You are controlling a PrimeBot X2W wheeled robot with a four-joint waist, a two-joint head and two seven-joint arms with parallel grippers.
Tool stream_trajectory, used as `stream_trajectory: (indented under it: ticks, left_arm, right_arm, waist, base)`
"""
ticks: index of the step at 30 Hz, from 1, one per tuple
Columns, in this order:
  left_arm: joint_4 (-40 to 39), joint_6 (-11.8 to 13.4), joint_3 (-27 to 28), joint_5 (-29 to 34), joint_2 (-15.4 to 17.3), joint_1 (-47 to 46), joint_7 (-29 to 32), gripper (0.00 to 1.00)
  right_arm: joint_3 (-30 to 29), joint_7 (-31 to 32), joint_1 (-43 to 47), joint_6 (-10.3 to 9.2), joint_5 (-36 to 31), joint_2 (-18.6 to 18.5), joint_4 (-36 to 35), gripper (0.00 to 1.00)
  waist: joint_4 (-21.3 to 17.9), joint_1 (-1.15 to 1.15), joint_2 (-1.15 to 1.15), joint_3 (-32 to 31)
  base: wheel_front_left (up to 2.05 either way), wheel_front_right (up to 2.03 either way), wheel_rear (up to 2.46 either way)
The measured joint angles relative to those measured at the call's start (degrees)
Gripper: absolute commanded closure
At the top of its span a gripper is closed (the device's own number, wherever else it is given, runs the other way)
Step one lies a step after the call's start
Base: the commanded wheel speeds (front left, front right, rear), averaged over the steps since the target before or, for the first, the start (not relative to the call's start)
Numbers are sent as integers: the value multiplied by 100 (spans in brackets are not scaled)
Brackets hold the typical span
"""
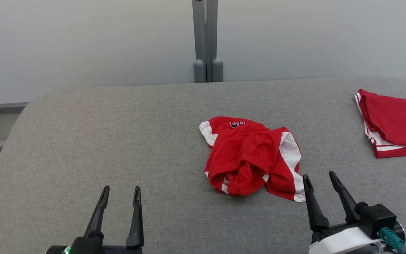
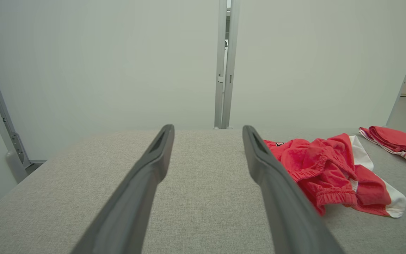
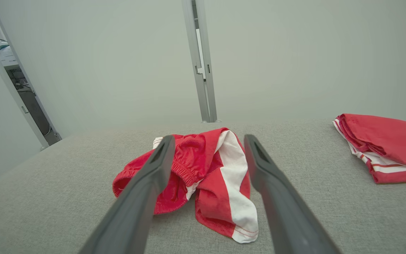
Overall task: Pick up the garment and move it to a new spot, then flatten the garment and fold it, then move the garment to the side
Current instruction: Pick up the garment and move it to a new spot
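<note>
**Crumpled garment before two empty claws**

The red-and-white garment (image 1: pixel 250 158) lies bunched near the middle of the grey tabletop (image 1: pixel 118 134). The right claw (image 1: pixel 319 175), fingers spread, holds nothing and sits just beside the garment's near corner. The left claw (image 1: pixel 122 190), likewise spread, is well apart. A folded red garment (image 1: pixel 397 123) rests at the right edge

Grey table (image 1: pixel 118 123): crumpled garment (image 1: pixel 248 158), folded garment (image 1: pixel 397 127)

The desk (image 1: pixel 118 134) is viewed from above by the head camera, facing forward and down. It is skimmed at low height by both wrist cameras, facing the rear wall (image 2: pixel 83 70). The crumpled garment (image 1: pixel 248 155) and grey post (image 1: pixel 206 42) are shared by all views.
</note>
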Motion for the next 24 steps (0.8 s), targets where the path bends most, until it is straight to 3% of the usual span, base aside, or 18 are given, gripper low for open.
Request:
stream_trajectory:
  ticks: [24]
  left_arm:
    - [-14, -9, 52, 68, 0, -7, 0, 0]
  right_arm:
    - [-4, 0, 3, 0, 11, 3, 5, 0]
  waist:
    - [-17, 0, 0, 10]
  base:
    - [0, 0, 0]
